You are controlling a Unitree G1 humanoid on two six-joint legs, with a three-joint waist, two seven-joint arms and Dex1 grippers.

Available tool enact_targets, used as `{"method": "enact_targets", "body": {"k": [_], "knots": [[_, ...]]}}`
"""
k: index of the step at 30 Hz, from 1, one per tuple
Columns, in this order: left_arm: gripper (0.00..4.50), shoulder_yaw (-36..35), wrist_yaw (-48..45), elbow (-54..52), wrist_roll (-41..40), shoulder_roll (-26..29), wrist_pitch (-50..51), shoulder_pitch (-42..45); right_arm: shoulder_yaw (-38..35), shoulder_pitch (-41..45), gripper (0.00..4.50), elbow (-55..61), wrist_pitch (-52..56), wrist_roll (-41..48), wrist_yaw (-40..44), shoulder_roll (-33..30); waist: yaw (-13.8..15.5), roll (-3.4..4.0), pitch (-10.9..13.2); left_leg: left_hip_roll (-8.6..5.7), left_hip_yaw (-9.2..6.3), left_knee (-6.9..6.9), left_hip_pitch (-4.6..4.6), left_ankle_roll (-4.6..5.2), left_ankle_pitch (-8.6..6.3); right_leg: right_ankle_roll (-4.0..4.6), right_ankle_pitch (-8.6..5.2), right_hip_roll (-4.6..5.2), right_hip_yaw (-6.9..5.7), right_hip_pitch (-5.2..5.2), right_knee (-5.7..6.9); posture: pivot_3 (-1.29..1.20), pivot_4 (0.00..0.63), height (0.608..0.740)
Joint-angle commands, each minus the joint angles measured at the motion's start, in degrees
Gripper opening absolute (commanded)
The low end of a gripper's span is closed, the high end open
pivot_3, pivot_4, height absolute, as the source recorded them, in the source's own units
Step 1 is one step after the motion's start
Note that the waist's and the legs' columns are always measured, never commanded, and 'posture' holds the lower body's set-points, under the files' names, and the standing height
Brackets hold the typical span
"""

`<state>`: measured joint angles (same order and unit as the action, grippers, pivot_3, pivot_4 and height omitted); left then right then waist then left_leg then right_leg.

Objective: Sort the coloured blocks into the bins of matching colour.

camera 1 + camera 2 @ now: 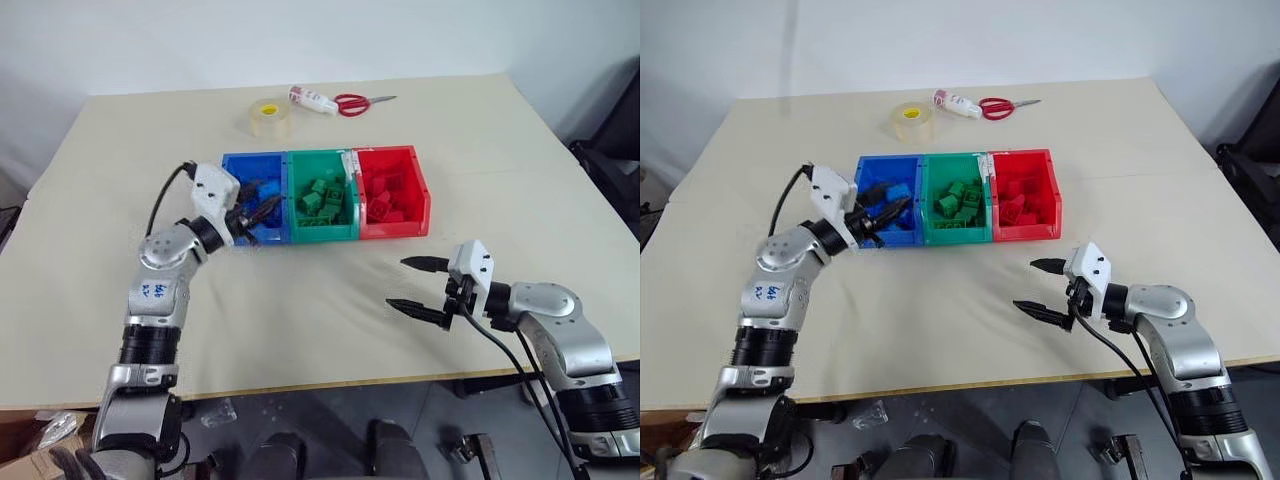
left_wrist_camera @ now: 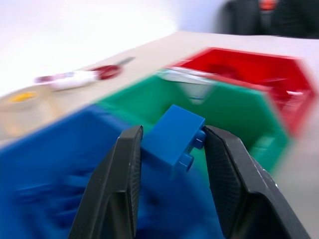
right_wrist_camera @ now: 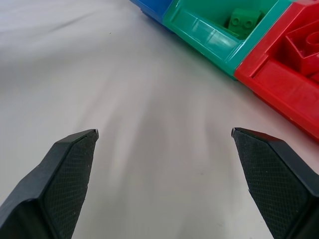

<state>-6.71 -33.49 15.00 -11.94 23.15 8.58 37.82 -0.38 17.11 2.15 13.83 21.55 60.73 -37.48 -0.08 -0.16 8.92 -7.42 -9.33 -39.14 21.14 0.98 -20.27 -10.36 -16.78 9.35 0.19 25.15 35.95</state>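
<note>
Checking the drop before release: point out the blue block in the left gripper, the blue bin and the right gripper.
blue block point(image 2: 172, 134): left wrist view, its flat face.
blue bin point(image 1: 236, 163): left eye view, back wall.
right gripper point(image 1: 418, 284): left eye view, midway between fingertips.

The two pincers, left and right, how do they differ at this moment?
The left pincer is closed on a blue block; the right pincer stands wide open and holds nothing. The left pincer is over the blue bin; the right pincer hangs over bare table, in front of the red bin and apart from it. Both have two black fingers on a silver arm.
</note>
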Motion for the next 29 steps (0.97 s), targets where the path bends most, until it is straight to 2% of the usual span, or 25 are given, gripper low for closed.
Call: {"method": "enact_targets", "body": {"k": [1, 4, 6, 13, 20, 23, 29], "knots": [[2.81, -0.22, 1.44, 3.03, 1.49, 0.56, -2.7, 1.81, -0.45, 1.16, 4.5, 0.31, -0.82, 0.35, 0.69, -0.13, 0.0, 0.0, 0.0, -0.01, 0.0, 0.0, 0.0, 0.0, 0.0, 0.0, 0.0, 0.0, 0.0, 0.0, 0.0, 0.0, 0.15, 0.74], [3.77, -0.11, 1.61, 4.44, 1.73, 0.55, -3.94, 2.1, -0.56, 1.63, 4.5, 0.03, -0.89, 0.33, 0.69, -0.09, 0.0, 0.0, 0.0, -0.01, 0.0, 0.0, 0.01, 0.0, 0.0, 0.0, 0.0, 0.0, 0.0, 0.0, 0.0, 0.0, 0.15, 0.74], [4.42, 0.05, -1.01, 1.69, -0.23, 0.88, -2.43, 0.44, -0.73, 1.47, 4.5, 0.2, -0.82, 0.38, 0.71, -0.24, -0.02, 0.0, 0.0, 0.0, 0.0, -0.01, 0.01, 0.0, 0.0, 0.0, 0.0, 0.0, -0.01, 0.01, 0.01, 0.0, 0.15, 0.74], [4.47, 0.16, -12.91, -10.3, -6.84, 5.42, 1.37, -10.35, -1.15, 1.28, 4.5, 0.48, -0.5, 0.55, 0.94, -0.87, -0.48, 0.01, 0.0, 0.04, 0.01, 0.04, 0.01, 0.01, -0.01, 0.0, 0.0, -0.01, 0.01, 0.06, 0.03, 0.0, 0.15, 0.74], [4.47, -3.54, -22.63, -22.21, -15.92, 14.08, 10.06, -25.98, -1.89, 4.0, 4.5, -3.83, -1.91, 0.03, 5.17, -4.68, -0.4, 0.03, -0.01, 0.05, 0.01, 0.05, 0.0, 0.01, -0.01, 0.02, 0.0, -0.01, 0.05, 0.07, 0.02, 0.0, 0.15, 0.74], [4.47, -6.31, -23.95, -22.01, -17.37, 15.69, 9.44, -29.18, -2.47, 5.33, 4.5, -7.0, -3.31, -0.37, 7.44, -7.1, 0.06, 0.05, -0.01, 0.03, 0.02, 0.04, -0.01, 0.02, -0.02, 0.02, 0.0, 0.01, 0.06, 0.05, 0.01, 0.0, 0.15, 0.74], [4.47, -10.76, -24.81, -19.02, -17.32, 16.59, 5.11, -29.82, -2.83, 7.89, 4.5, -11.93, -5.49, -0.92, 10.04, -9.74, 0.11, 0.05, -0.01, 0.04, 0.01, 0.03, -0.03, 0.02, -0.02, 0.03, 0.0, 0.0, 0.02, -0.03, -0.06, 0.0, 0.15, 0.74]]}}
